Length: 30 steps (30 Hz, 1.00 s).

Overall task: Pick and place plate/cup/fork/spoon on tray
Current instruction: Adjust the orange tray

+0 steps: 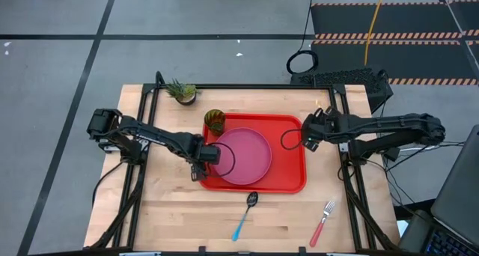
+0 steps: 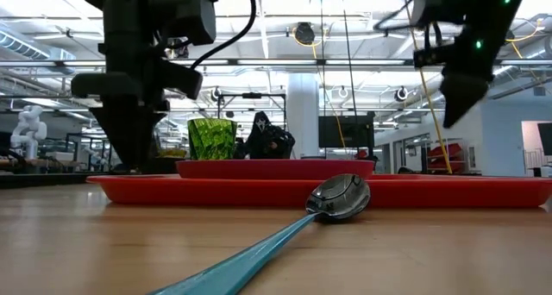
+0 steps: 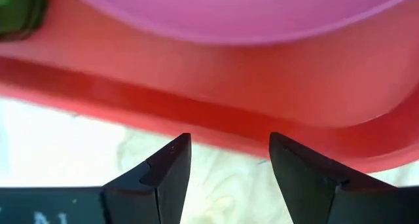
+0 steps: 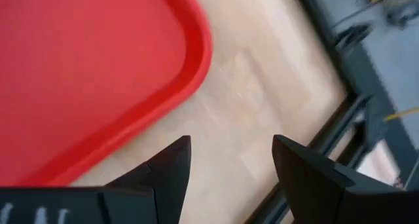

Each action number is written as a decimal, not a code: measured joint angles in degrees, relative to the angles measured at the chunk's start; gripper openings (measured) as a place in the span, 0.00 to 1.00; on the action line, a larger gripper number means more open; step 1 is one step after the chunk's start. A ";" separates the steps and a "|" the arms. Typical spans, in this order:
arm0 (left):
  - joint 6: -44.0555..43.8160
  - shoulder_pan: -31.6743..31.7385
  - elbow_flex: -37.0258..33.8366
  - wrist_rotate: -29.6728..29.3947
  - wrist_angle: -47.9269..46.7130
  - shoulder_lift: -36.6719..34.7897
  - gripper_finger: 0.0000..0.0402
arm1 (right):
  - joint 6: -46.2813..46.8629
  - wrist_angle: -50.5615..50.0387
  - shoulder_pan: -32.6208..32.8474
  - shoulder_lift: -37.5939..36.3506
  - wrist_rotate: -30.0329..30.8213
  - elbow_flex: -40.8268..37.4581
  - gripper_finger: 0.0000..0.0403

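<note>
The red tray [image 1: 296,177] lies mid-table. The pink plate [image 1: 247,155] lies flat on it, left of the middle. The green cup [image 1: 215,121] stands upright in the tray's far left corner. The blue-handled spoon [image 1: 245,215] lies on the table just in front of the tray. The red-handled fork [image 1: 322,222] lies at the near right. My left gripper [image 3: 229,142] is open over the table at the tray's left rim [image 3: 196,112], pointing almost straight down. My right gripper [image 4: 230,142] is open above the table beside the tray's far right corner [image 4: 196,47].
A small spiky potted plant [image 1: 182,93] stands at the table's far left. Black frame rails [image 1: 344,99] run along the table's far and side edges. Bare wood [image 1: 172,218] shows in front of the tray, to the left of the spoon.
</note>
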 joint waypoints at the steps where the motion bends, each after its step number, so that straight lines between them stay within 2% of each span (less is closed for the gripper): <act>1: -0.02 0.00 0.00 -0.76 -1.04 0.00 0.52 | -0.52 1.27 -0.95 0.18 -0.60 -1.04 0.52; 8: 0.45 0.00 0.00 -2.58 -2.82 0.00 0.52 | -8.52 10.53 -10.06 1.36 -3.74 -1.51 0.52; 16: 2.79 0.00 0.00 -2.58 -3.43 0.00 0.52 | -14.65 16.42 -22.60 5.07 -11.69 -1.51 0.52; 19: 3.00 0.02 0.00 -2.88 -3.29 0.00 0.52 | -16.19 18.17 -26.40 7.48 -16.75 -1.51 0.52; 22: 3.02 0.02 0.00 -3.04 -3.08 0.00 0.52 | -17.51 19.99 -28.54 10.09 -19.83 -1.48 0.52; 30: 3.00 0.07 0.00 -3.06 -2.76 0.00 0.52 | -19.65 22.47 -30.40 16.96 -19.61 0.40 0.52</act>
